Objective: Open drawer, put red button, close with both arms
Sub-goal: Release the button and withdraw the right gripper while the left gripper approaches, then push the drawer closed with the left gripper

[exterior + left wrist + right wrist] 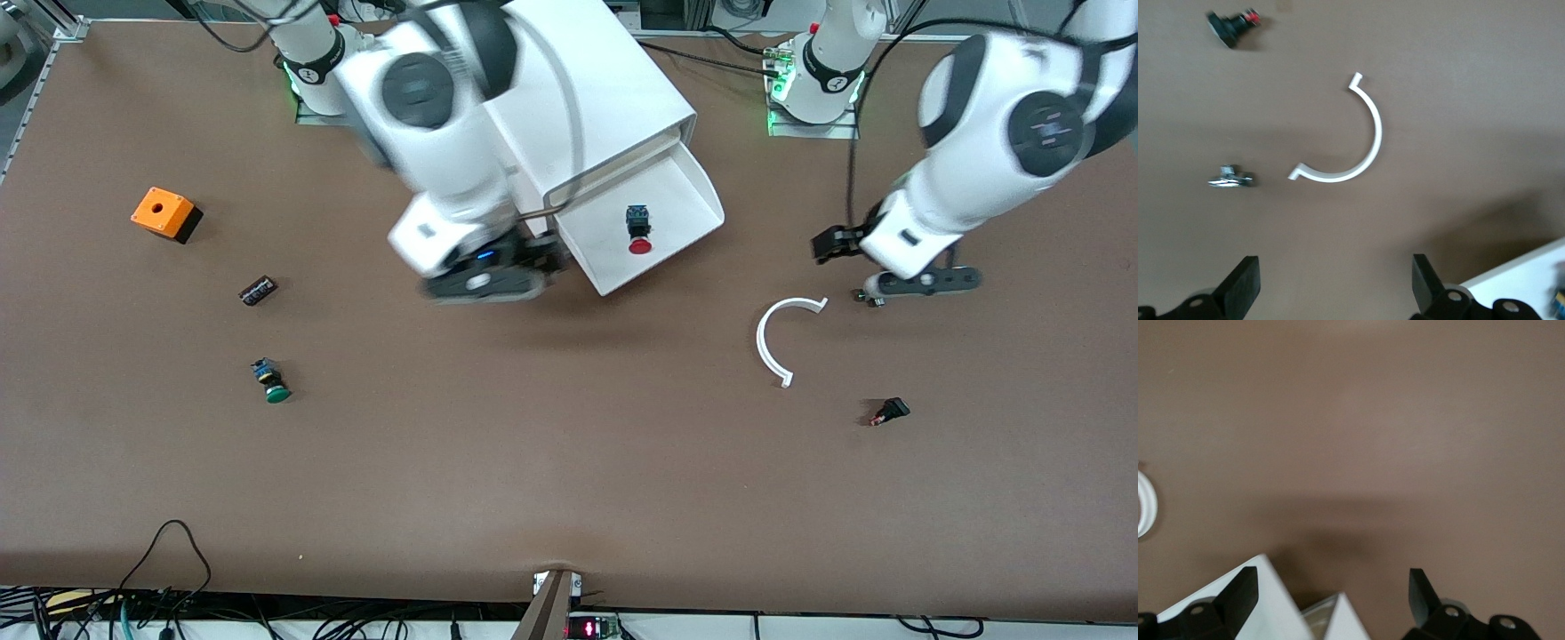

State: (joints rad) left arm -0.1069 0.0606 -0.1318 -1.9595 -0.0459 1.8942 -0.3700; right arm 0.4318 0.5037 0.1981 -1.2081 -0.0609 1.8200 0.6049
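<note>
The white cabinet (605,98) lies between the arm bases. Its drawer (689,191) is pulled out toward the front camera. The red button (638,233) lies on its side in the drawer, red cap toward the camera. My right gripper (487,277) is open and empty at the drawer's front corner on the right arm's side. In the right wrist view the white drawer corner (1275,610) shows between its fingers (1241,593). My left gripper (920,283) is open and empty, high over bare table toward the left arm's end. In its wrist view (1335,293) nothing lies between its fingers.
A white curved strip (782,342) lies near the left gripper and shows in the left wrist view (1368,143). A small black-and-red part (889,412) lies nearer the camera. An orange box (164,213), a small black part (258,290) and a green-capped button (272,382) lie toward the right arm's end.
</note>
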